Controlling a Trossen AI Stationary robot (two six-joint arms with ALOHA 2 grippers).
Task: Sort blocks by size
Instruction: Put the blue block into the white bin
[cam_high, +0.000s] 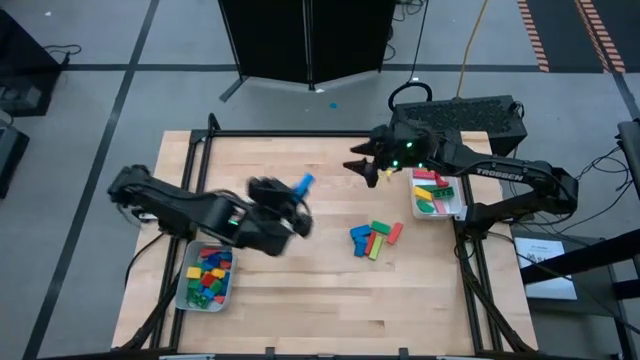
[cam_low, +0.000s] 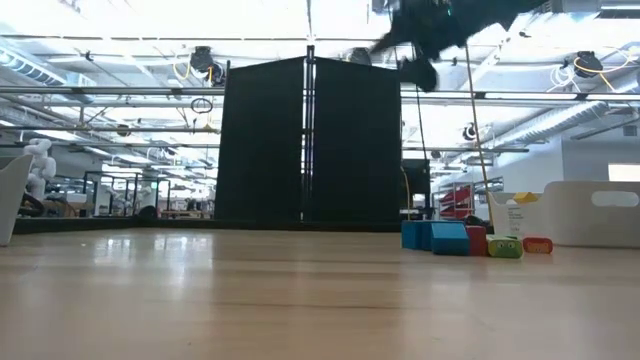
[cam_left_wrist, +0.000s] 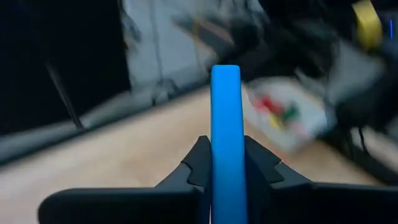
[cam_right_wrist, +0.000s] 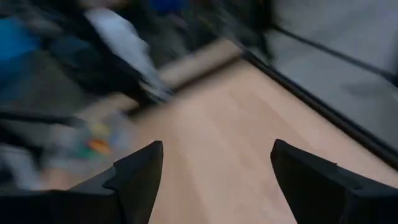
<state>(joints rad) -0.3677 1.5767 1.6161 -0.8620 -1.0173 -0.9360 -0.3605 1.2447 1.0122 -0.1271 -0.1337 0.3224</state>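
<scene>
Blocks lie in three groups on the wooden bench: a loose cluster of blue, green, red and yellow pieces right of centre; a filled pale tray near the front left edge; and a second pale tray at the right edge, holding red, green, yellow and pink pieces. One long blue bar is off the surface, clamped between the fingers of the left gripper, which is raised above the bench left of centre, well apart from the loose cluster. The bar projects forward beyond the fingertips. The right gripper hovers near the rear of the bench, just beside the right-hand tray, its fingers spread wide and holding nothing.
</scene>
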